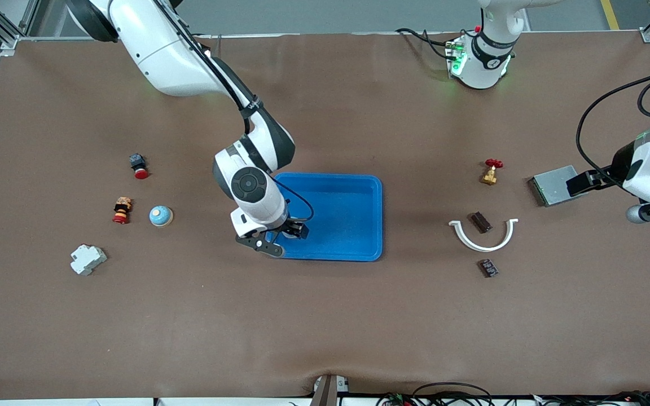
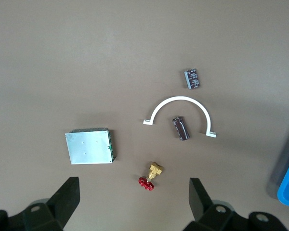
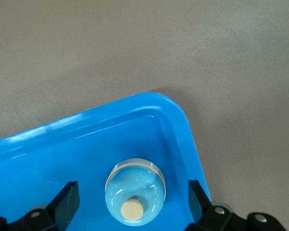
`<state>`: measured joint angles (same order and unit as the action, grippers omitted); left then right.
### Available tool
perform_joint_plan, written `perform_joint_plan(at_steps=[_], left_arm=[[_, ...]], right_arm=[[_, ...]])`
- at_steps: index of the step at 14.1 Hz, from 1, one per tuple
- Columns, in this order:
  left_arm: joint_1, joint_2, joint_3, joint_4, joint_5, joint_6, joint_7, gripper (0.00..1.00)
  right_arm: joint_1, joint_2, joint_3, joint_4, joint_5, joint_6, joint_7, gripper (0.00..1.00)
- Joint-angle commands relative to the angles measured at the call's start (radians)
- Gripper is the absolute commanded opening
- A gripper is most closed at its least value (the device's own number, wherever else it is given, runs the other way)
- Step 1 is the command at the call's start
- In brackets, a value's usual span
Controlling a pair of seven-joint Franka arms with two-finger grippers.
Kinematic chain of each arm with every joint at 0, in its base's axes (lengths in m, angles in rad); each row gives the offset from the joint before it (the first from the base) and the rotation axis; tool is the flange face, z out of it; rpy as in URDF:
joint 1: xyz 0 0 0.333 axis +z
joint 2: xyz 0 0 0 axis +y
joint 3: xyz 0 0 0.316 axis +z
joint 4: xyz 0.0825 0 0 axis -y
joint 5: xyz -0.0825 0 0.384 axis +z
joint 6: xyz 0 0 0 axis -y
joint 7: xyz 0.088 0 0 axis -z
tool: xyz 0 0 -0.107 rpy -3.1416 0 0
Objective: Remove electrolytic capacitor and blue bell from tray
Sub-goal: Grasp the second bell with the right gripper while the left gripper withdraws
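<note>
Right tool [image 3: 130, 202] hovering wide open over blue bell [image 3: 135, 191] in tray [image 1: 353, 225] corner; left tool [image 2: 135, 202] waiting open, empty, over bench [image 1: 325, 316].

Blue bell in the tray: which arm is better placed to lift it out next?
Right. The right gripper is open over a corner of the tray, with the blue bell between its fingers. The left gripper waits open over the table near the grey metal box, away from the tray.
</note>
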<state>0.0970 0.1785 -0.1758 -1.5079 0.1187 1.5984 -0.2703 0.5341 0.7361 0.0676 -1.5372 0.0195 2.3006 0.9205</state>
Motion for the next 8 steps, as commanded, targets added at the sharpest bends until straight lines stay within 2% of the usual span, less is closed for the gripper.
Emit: perform_joint_plan(at_steps=[1, 5, 8], left_arm=[[0.007, -0.008, 0.002, 0.011, -0.021, -0.034, 0.019, 1.0], [0.006, -0.007, 0.002, 0.014, -0.013, -0.034, 0.016, 1.0], [-0.006, 0.003, -0.001, 0.057, -0.016, -0.034, 0.002, 1.0]], right_arm=[[0.02, 0.029, -0.005, 0.029, -0.015, -0.006, 0.018, 1.0], [0.023, 0.045, -0.005, 0.031, -0.015, -0.004, 0.017, 1.0], [0.021, 0.052, -0.005, 0.034, -0.015, -0.001, 0.014, 1.0]])
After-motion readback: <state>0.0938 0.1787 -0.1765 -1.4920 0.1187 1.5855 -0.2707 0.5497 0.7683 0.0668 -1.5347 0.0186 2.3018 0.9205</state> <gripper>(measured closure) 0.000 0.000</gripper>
